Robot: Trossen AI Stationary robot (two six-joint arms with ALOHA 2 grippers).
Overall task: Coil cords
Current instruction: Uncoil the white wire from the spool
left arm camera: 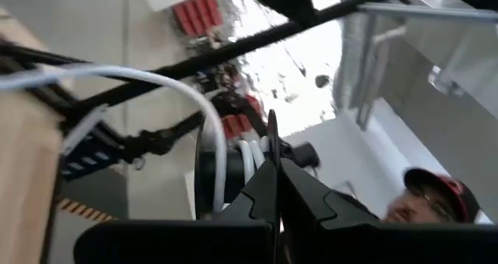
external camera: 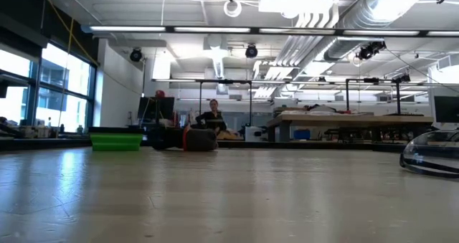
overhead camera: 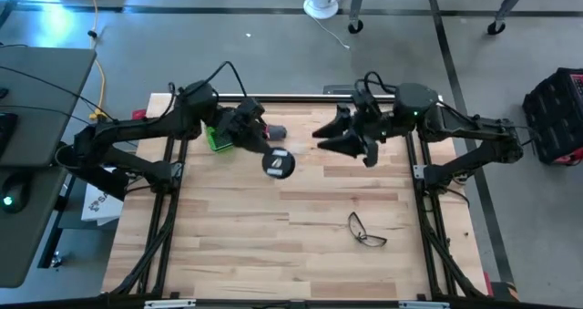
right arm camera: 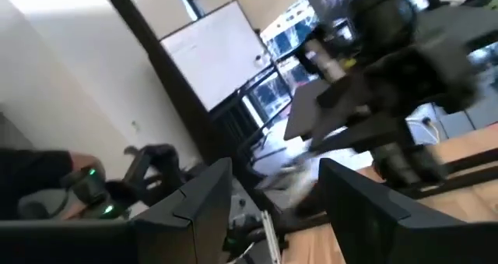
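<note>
Above table: left end effector (overhead camera: 271, 152) clamps one reel (overhead camera: 279, 163), apparently; right end effector (overhead camera: 330, 138) part open.

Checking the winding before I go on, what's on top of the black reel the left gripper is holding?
White cord turns are wound on the black reel, pinched by the shut left gripper. A loop arcs away. The gripper covers the reel's lower part.

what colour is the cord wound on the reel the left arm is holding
White. The cord shows best in the left wrist view, wrapped around the black reel.
</note>
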